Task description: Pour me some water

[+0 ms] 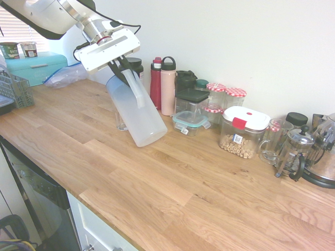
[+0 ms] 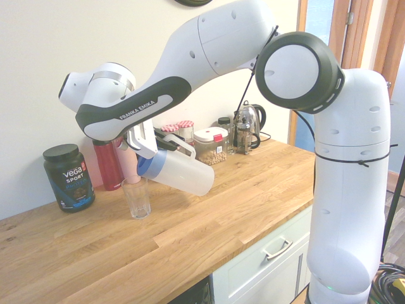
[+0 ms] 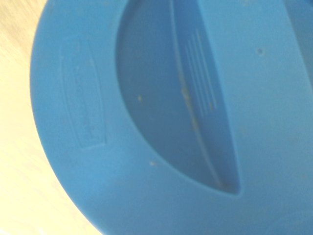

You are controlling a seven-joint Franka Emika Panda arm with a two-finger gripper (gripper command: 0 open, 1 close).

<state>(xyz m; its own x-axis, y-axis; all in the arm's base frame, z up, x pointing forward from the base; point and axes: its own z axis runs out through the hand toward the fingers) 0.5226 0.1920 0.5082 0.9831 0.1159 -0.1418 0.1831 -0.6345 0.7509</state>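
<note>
Frosted plastic jug (image 2: 180, 172) hangs tilted, jaws clamped on its handle, blue lid (image 3: 146, 122) just above the glass (image 2: 136, 197). Tip slowly, spout centred over the rim, so nothing spills on the counter (image 2: 190, 234).

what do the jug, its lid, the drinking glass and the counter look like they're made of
Jug: looks like frosted, translucent white plastic; light passes through its cloudy walls.
Lid: blue plastic, matte, with moulded raised lettering.
Drinking glass: clear glass or possibly clear plastic; the counter shows straight through it.
Counter: wood, oak-like staves with visible grain and a smooth satin finish.
</note>
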